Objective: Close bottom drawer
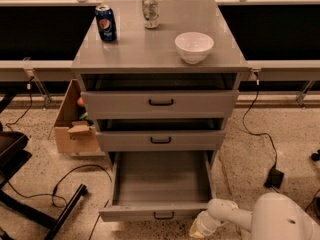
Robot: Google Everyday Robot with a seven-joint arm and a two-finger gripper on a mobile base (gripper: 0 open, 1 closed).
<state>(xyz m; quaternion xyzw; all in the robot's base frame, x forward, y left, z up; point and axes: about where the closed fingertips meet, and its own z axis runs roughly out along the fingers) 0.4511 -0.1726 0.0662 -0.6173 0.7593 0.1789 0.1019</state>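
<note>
The bottom drawer (pixel 161 184) of the grey cabinet is pulled far out, showing its bare grey tray. Its flat front (pixel 130 213) with a small black handle (pixel 163 215) sits near the picture's lower edge. My white arm (pixel 235 216) reaches in from the lower right. The gripper (pixel 198 230) is at the bottom edge, just right of and below the drawer front's right end, partly cut off by the picture's edge. The middle drawer (pixel 160 140) and the top drawer (pixel 160 104) stand slightly out.
On the cabinet top (pixel 150 44) stand a blue soda can (pixel 106 23), a pale can (pixel 150 10) and a white bowl (pixel 194 46). A cardboard box (pixel 74 126) sits at the cabinet's left. Cables (pixel 65 184) and a black chair base (pixel 30 204) lie left; a power brick (pixel 274 177) right.
</note>
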